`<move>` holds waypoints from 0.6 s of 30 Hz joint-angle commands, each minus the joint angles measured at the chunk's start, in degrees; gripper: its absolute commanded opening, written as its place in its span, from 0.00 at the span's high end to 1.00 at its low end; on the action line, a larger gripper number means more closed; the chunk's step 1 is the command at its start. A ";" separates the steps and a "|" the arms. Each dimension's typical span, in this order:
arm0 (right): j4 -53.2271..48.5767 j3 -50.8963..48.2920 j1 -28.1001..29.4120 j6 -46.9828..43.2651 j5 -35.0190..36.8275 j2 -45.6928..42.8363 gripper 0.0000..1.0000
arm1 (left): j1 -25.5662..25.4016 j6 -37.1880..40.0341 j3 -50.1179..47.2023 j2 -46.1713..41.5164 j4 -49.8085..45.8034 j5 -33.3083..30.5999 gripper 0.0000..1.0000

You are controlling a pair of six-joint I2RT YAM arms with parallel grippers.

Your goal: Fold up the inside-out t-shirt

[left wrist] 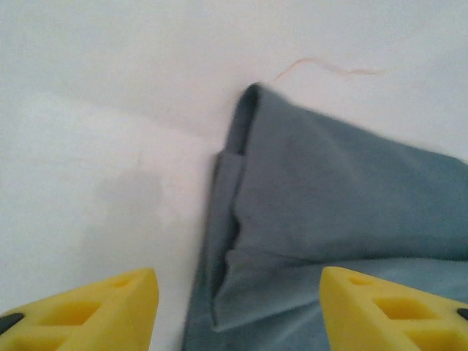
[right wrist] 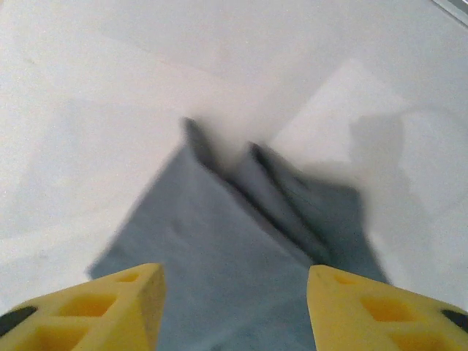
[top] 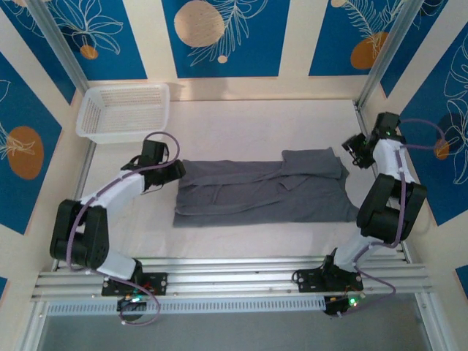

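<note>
Matt soft cloth t-shirt [top: 256, 194]

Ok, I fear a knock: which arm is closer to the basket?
The left arm: its jaws are at the left end of the shirt, close to the white basket. The right arm is at the opposite end.

Blue wall panels [top: 256, 44] with orange discs and white leaf outlines ring a pale tabletop [top: 256, 121] — soft, even light.
</note>
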 commanded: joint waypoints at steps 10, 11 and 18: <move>-14.57 30.67 8.83 -9.28 11.31 29.99 0.33 | -5.05 8.55 -1.74 -6.92 4.52 7.60 0.19; -15.32 31.95 8.78 -9.41 10.50 31.09 0.34 | -5.09 8.62 -1.85 -6.96 4.32 7.67 0.19; -17.50 34.44 8.97 -9.91 6.44 34.83 0.39 | -5.25 8.76 -1.84 -6.73 4.01 6.80 0.18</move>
